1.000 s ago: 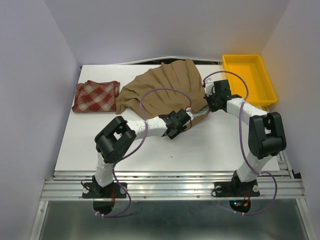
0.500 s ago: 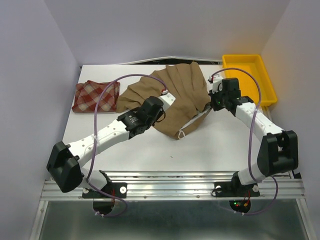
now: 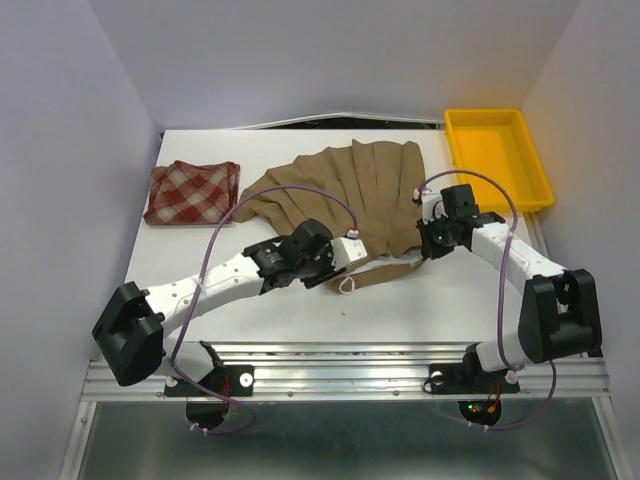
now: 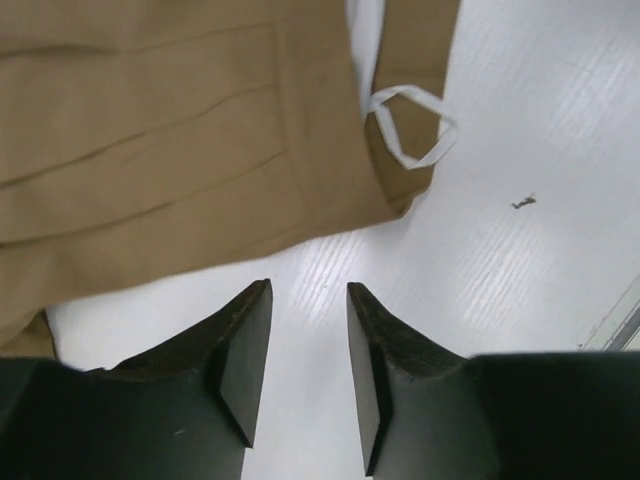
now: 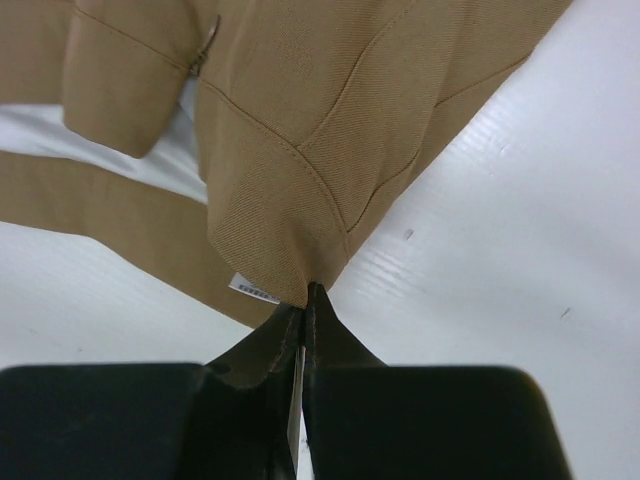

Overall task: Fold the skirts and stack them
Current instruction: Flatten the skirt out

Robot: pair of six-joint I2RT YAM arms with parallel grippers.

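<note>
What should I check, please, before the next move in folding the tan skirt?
1. Corner of the tan skirt pinched in the shut right claw: ok.
2. Skirt held by the left claw: not ok, open and empty over the table.
3. Waistband end with its white loop ahead of the left claw: ok.
4. plaid skirt folded at the far left: ok.
5. Gap between the two skirts: cannot tell.
</note>
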